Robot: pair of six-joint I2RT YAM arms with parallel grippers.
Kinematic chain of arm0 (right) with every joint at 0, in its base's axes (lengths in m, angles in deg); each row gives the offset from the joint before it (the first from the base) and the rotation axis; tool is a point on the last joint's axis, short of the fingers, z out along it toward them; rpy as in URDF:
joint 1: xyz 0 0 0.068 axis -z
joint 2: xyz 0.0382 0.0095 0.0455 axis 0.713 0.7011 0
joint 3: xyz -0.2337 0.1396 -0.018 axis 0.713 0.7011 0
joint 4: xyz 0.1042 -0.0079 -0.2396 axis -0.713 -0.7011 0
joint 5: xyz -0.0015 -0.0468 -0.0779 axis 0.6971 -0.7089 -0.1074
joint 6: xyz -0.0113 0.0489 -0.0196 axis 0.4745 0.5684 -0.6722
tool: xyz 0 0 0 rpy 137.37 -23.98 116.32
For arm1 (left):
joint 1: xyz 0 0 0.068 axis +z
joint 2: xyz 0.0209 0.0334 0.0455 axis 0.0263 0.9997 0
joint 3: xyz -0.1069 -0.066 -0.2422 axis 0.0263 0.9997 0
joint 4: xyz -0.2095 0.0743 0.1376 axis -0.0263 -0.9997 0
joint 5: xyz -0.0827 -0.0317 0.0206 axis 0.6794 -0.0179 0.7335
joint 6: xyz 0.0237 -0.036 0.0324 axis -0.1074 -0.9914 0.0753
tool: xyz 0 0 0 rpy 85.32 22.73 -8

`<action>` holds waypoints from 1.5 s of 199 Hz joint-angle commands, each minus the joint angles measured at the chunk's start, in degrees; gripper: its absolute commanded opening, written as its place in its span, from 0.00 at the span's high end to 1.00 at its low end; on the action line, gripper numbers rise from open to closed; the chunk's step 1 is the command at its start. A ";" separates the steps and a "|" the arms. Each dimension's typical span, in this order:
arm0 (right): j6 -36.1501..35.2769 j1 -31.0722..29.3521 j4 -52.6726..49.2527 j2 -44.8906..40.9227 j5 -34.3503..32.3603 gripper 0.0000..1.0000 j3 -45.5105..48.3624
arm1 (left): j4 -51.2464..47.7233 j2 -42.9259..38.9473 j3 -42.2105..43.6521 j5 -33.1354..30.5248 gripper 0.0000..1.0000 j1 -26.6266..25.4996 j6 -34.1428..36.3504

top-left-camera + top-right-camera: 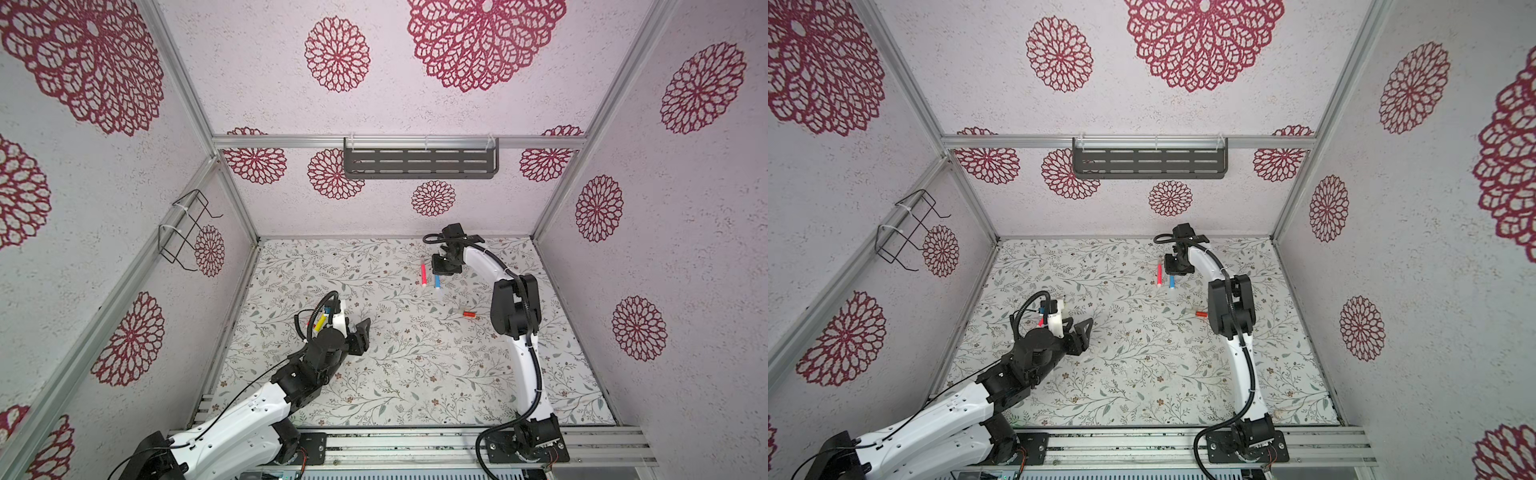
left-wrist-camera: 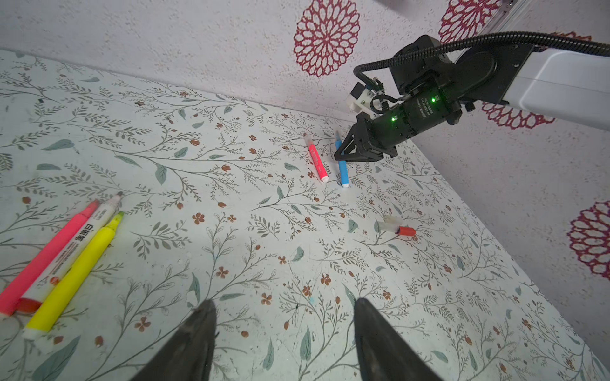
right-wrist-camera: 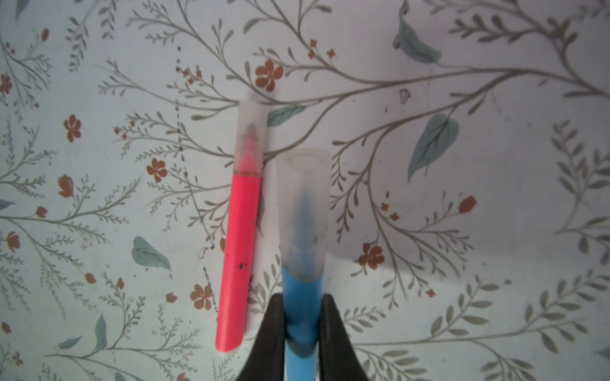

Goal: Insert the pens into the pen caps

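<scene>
I'm clamping the right gripper (image 3: 302, 310) on the blue pen (image 3: 301, 287) at its barrel, judging it light, stiff and slippery, while the left gripper (image 2: 284, 303) is hanging apart, empty.

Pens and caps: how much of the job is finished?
Done: the short pink pen lies capped. In hand: the right gripper grips the blue pen, its cap on. To do: the long pink pen, white pen and yellow pen lie bare; loose caps lie unused.
</scene>
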 commanded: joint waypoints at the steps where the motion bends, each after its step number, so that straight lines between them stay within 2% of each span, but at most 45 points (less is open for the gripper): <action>1: 0.70 0.43 -2.08 0.73 2.45 1.00 -3.86 | 0.83 -0.25 0.54 -1.20 0.32 -0.01 0.20; 8: 1.03 0.47 -1.61 0.86 2.90 0.99 -4.23 | 0.93 -0.16 0.45 -1.22 0.32 0.04 0.25; 34: 1.50 0.48 -0.27 0.50 5.36 0.72 -4.26 | 0.89 -0.02 0.35 -1.13 0.32 0.00 0.29; 45: 1.56 0.48 -0.37 0.17 5.92 0.67 -4.22 | 0.71 -0.32 0.35 -1.13 0.32 0.00 0.27; 113: 1.85 0.47 3.91 -7.34 5.91 0.67 4.75 | -1.29 -5.06 0.89 -2.14 0.31 0.50 -0.08; 151: 2.26 0.57 5.96 -11.53 6.01 0.67 8.86 | -6.32 -6.46 -0.78 -1.20 0.30 2.57 -1.20; 172: 2.57 0.41 8.38 -15.64 6.31 0.67 13.57 | -14.39 -3.37 -4.55 0.64 0.30 7.52 -3.67; 194: 2.38 0.27 13.64 -23.92 5.10 0.64 22.21 | -20.51 1.44 -8.23 4.29 0.30 13.38 -4.64; 228: 1.75 0.04 18.63 -35.69 7.47 0.59 33.73 | -22.10 7.39 -11.11 6.25 0.31 18.55 -3.04; 271: 1.95 -0.40 23.07 -47.70 6.28 0.56 49.01 | -22.49 15.12 -14.81 5.46 0.33 23.08 -0.24; 299: 2.10 -1.65 24.06 -52.62 4.58 0.56 56.13 | -19.27 19.47 -15.63 8.15 0.34 28.88 1.16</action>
